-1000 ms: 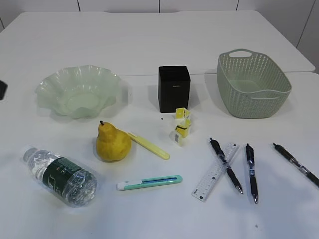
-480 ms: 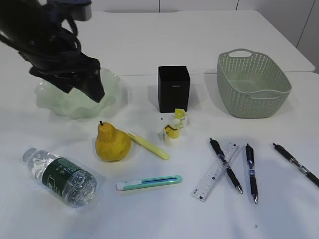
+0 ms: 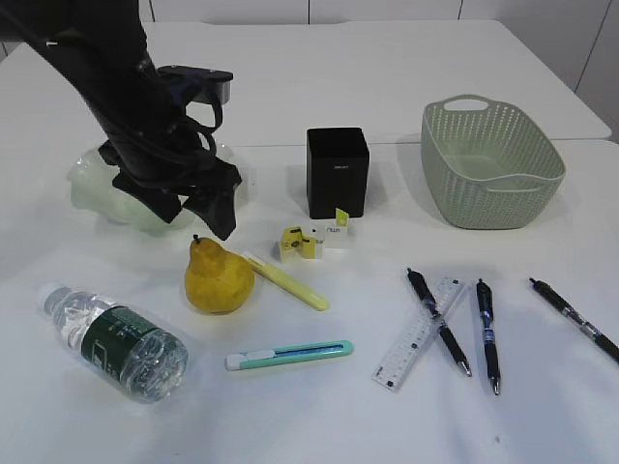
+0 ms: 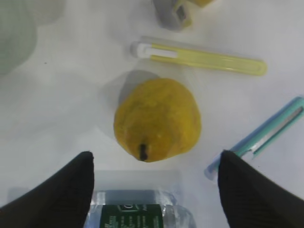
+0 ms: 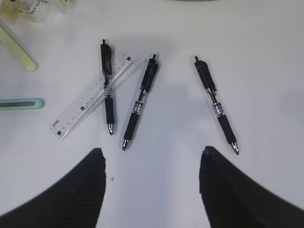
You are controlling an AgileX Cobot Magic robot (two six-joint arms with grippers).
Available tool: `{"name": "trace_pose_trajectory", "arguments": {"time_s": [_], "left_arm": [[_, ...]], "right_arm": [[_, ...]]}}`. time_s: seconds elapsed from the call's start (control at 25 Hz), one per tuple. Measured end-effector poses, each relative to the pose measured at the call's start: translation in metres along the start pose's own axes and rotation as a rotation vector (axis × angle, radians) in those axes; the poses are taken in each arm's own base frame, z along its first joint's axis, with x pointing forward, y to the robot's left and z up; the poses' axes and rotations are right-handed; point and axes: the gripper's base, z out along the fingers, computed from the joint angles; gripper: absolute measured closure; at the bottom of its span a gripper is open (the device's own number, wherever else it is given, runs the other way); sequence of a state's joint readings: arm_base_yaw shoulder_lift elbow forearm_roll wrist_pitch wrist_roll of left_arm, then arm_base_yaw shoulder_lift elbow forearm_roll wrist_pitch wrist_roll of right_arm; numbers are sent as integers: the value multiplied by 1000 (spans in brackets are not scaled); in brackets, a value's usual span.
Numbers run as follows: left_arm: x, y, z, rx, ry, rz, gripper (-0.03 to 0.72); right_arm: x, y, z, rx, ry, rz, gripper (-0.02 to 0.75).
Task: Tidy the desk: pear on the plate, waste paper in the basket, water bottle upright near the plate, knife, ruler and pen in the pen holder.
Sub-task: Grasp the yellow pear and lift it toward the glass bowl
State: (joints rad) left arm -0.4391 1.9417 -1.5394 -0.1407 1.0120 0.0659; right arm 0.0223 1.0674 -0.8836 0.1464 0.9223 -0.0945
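The yellow pear [image 3: 220, 275] stands on the desk [image 3: 319, 416]; my open left gripper [image 3: 200, 210] hovers just above and behind it, its jaws either side of the pear [image 4: 157, 120] in the left wrist view [image 4: 156, 157]. The plate [image 3: 89, 184] is partly hidden behind the arm. The water bottle [image 3: 114, 341] lies on its side. The waste paper [image 3: 314, 240] lies before the pen holder [image 3: 338, 172]. The ruler [image 3: 418, 333] lies under one pen [image 3: 437, 307]. My right gripper [image 5: 152, 152] is open and empty above the pens.
The basket [image 3: 493, 164] stands at the right. A yellow knife [image 3: 285, 280] lies beside the pear and a teal utility knife [image 3: 290, 355] in front. Two more pens [image 3: 486, 333] [image 3: 573, 317] lie at the right.
My left arm has come in from the left, passed over the plate and now sits above the pear. The waste paper has shifted to the left.
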Motion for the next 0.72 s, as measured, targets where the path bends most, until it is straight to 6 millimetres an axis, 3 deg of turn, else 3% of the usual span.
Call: {"name": "trace_pose_trajectory", "arguments": {"time_s": [0.72], "left_arm": [[-2,7,47,-14,75,-19,109]], "right_arm": [[1,0,0,-2,7,0,276]]}}
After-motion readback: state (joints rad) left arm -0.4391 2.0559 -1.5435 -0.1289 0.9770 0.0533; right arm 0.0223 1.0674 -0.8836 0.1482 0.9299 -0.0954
